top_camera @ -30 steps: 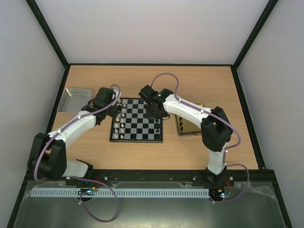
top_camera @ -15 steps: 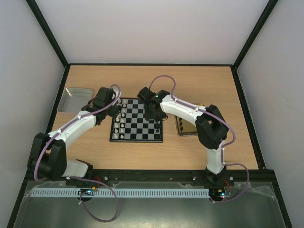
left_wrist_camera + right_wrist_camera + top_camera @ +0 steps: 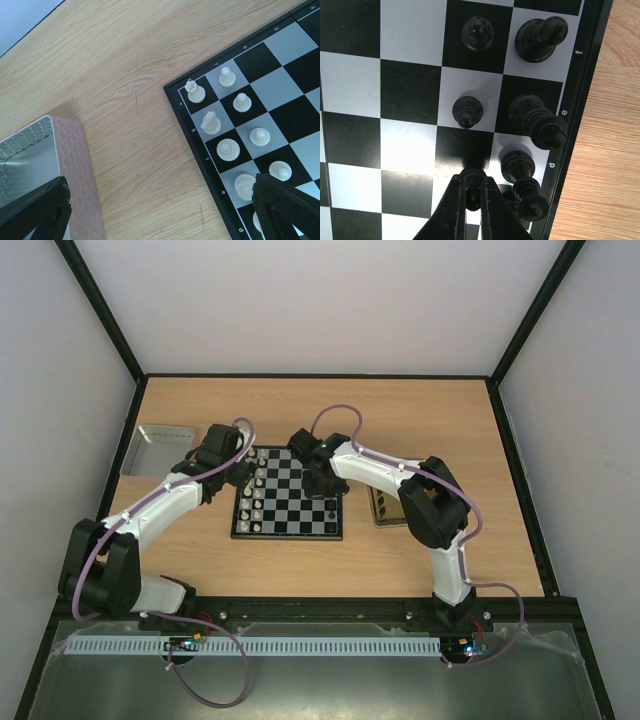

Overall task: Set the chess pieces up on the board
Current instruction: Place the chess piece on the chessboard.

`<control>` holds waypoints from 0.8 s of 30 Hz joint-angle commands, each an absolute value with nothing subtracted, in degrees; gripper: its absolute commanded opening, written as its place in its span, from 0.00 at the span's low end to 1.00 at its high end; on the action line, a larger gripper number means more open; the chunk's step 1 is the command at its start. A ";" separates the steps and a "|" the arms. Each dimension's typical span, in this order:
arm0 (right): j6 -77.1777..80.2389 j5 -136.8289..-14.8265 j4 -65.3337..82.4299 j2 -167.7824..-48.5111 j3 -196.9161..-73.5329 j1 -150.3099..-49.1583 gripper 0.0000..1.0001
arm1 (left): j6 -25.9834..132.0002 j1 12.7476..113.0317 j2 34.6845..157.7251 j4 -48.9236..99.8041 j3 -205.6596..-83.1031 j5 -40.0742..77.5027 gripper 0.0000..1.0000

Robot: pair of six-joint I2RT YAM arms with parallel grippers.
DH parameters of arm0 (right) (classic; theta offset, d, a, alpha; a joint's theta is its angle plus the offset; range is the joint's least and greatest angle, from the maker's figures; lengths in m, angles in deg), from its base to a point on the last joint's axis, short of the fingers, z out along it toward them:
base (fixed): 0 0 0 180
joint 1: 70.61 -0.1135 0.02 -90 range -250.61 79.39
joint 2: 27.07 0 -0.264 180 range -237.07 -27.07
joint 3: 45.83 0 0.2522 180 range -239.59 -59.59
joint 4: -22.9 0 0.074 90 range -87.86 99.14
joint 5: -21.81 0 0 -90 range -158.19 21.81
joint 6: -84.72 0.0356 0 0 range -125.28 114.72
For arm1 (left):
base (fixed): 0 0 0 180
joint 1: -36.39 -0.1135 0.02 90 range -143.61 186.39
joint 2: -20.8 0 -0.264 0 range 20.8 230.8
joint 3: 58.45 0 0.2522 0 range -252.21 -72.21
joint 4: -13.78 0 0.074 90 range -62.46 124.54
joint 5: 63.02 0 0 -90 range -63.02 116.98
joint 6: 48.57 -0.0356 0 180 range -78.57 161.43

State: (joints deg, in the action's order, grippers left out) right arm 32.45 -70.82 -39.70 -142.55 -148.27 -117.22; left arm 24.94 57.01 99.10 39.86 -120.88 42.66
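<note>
The board (image 3: 288,502) lies mid-table, with white chess pieces (image 3: 253,495) along its left side and black ones (image 3: 332,508) along its right. My right gripper (image 3: 318,480) is over the board's right half. In the right wrist view it (image 3: 473,192) is shut on a small black pawn (image 3: 473,179) over a dark square, beside standing black pieces (image 3: 538,124). Another black pawn (image 3: 467,110) stands one square ahead. My left gripper (image 3: 160,220) is open wide above bare table at the board's (image 3: 280,90) left edge, near the white pieces (image 3: 229,149).
A silver metal tray (image 3: 160,448) sits at the far left, close to the left finger (image 3: 35,210). A yellow-tinted tray (image 3: 385,504) lies right of the board, partly under the right arm. Black frame posts and white walls enclose the table.
The right arm has come down, bringing its shut gripper lower over the board's right half. The left arm has not moved.
</note>
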 commanded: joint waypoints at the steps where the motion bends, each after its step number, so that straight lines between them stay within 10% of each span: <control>1: 31.98 -70.20 -39.67 -143.75 -149.97 -117.68 0.02 | 24.55 57.22 99.07 39.32 -120.16 43.48 0.99; 24: 32.07 -70.38 -39.76 -145.19 -152.33 -117.65 0.02 | 24.47 57.15 98.93 39.14 -119.77 43.32 0.99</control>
